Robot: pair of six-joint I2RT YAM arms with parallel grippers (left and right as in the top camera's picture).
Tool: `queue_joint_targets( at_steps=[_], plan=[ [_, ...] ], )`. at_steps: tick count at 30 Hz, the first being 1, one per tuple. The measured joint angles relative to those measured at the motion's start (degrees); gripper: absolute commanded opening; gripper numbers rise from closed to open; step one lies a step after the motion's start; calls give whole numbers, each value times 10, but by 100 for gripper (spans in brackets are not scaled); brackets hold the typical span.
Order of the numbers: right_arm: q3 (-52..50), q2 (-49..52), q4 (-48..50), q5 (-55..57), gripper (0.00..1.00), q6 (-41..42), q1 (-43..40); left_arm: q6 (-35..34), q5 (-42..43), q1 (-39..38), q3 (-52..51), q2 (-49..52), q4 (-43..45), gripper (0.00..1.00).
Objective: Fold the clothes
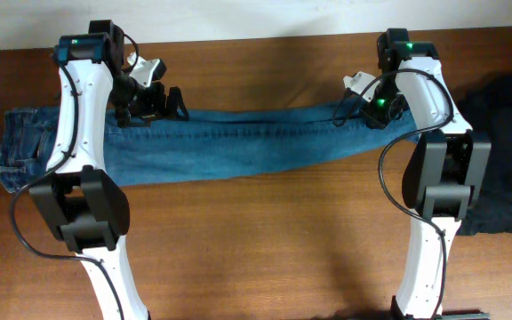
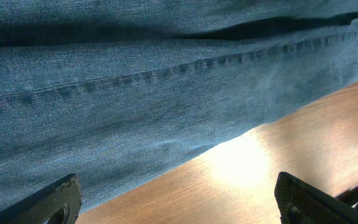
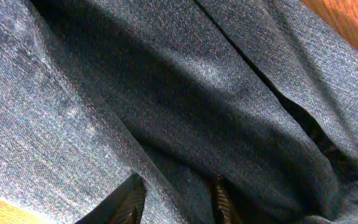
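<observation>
Fingertips (image 3: 126, 202) of my right gripper (image 3: 174, 202) stand narrow, ridge of jeans (image 3: 185, 106) between them, not yet pinched, by my reading, at hem end. My left gripper (image 2: 179, 204) spread wide, holding nothing; jeans' edge runs just ahead of tips, bare table (image 2: 247, 168) between them. Outward: jeans lie full length between both arms, legs seemingly stacked, no crosswise fold yet. Dark garment (image 1: 505, 151) heaped beyond right arm, unfolded. Task early, I judge.
</observation>
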Motion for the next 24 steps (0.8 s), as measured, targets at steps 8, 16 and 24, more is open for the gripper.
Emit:
queue_joint_targets(
  at_steps=[8, 16, 24],
  plan=[
    [0, 0, 15, 0, 4, 8, 0, 0, 0, 0, 0, 0, 0, 99],
    [0, 0, 44, -2, 4, 30, 0, 0, 0, 0, 0, 0, 0, 99],
    [-2, 0, 113, -2, 4, 83, 0, 0, 0, 0, 0, 0, 1, 99]
  ],
)
